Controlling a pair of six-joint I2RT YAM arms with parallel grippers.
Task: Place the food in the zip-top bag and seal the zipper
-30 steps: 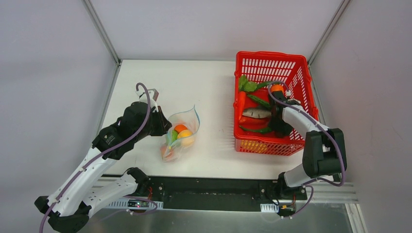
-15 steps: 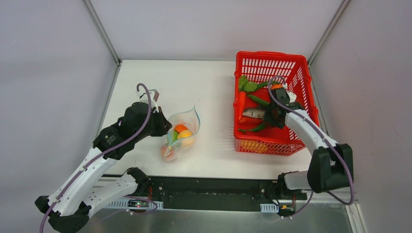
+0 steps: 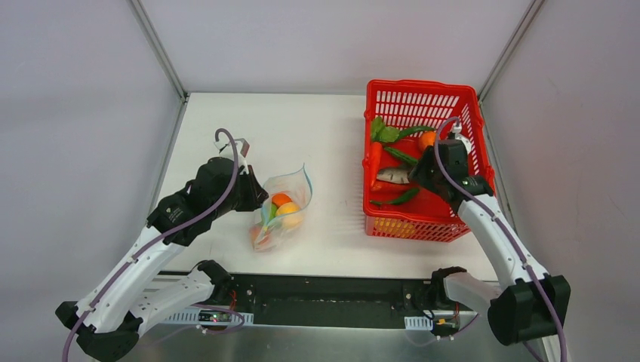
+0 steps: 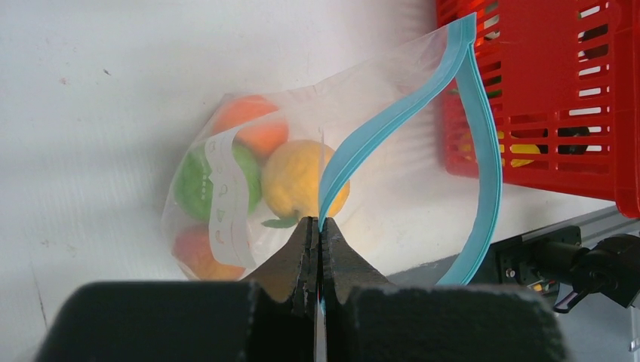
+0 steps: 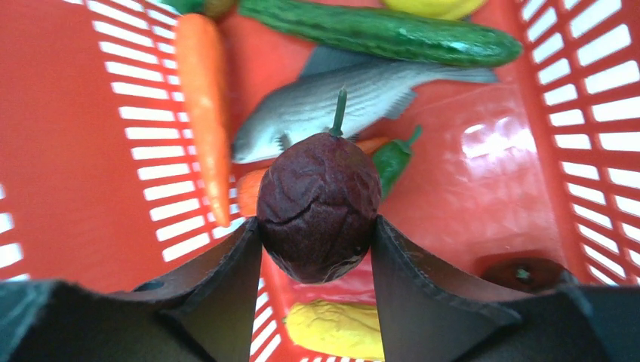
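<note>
The clear zip-top bag (image 3: 283,205) is held up by its lip with its mouth gaping. Its teal zipper (image 4: 392,124) curves open in a loop. Inside the bag are an orange ball (image 4: 253,124), a yellow ball (image 4: 298,177), a green piece (image 4: 192,181) and a red-orange piece (image 4: 196,253). My left gripper (image 4: 318,222) is shut on one lip of the zipper, at the bag's left side (image 3: 260,197). My right gripper (image 5: 315,225) is shut on a dark purple ball (image 5: 318,188) with a green stem, held above the floor of the basket.
The red mesh basket (image 3: 423,84) stands at the right and holds a carrot (image 5: 204,105), a grey fish (image 5: 340,105), a cucumber (image 5: 377,30), a green chilli (image 5: 392,158) and a yellow piece (image 5: 340,328). Grey walls close in on both sides.
The right gripper has closed on the dark purple ball and risen from low in the basket, and its arm has swung out to the right. The left arm and bag have not moved.
</note>
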